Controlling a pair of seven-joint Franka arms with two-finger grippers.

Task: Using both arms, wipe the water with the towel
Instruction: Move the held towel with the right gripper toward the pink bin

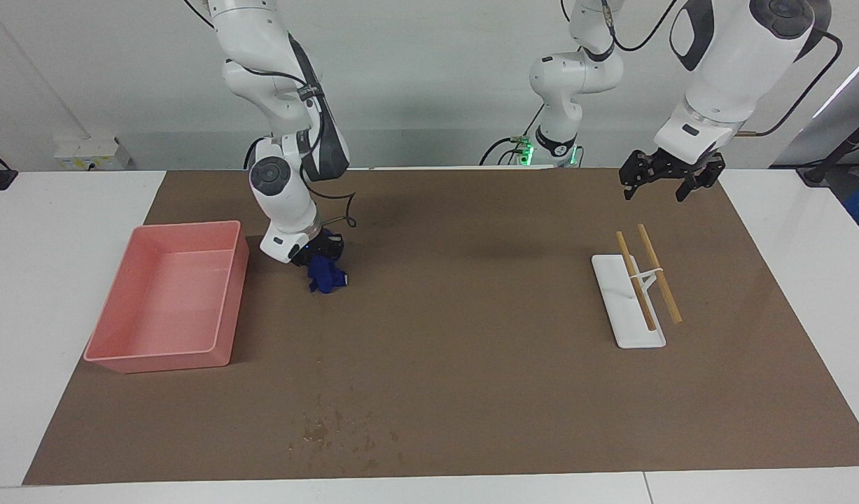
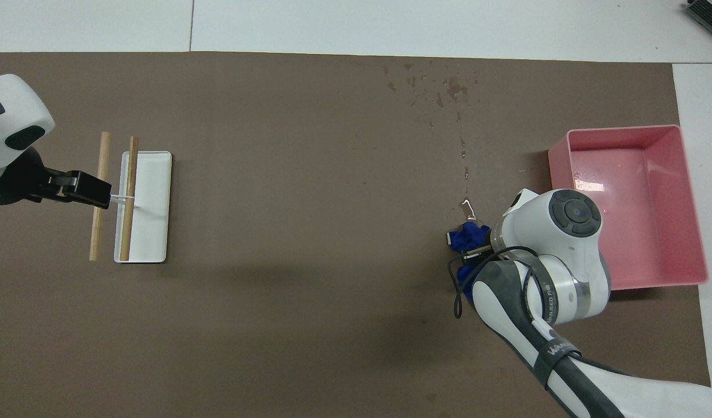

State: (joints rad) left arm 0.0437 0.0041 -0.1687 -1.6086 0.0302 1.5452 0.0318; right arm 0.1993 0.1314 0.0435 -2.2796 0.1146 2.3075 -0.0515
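Observation:
The blue towel (image 1: 327, 274) hangs bunched from my right gripper (image 1: 322, 260), beside the pink bin's corner nearer the robots and low over the brown mat. It also shows in the overhead view (image 2: 467, 237), under the right gripper (image 2: 473, 249). The right gripper is shut on it. Water drops (image 1: 331, 432) lie scattered on the mat near the edge farthest from the robots; in the overhead view the water (image 2: 443, 93) has a thin trail leading toward the towel. My left gripper (image 1: 657, 187) is open and empty, up in the air over the middle of the wooden sticks.
A pink bin (image 1: 222, 308) stands at the right arm's end of the mat, wet inside (image 2: 622, 133). A white tray (image 1: 629, 329) with two wooden sticks (image 1: 659, 273) across it lies toward the left arm's end.

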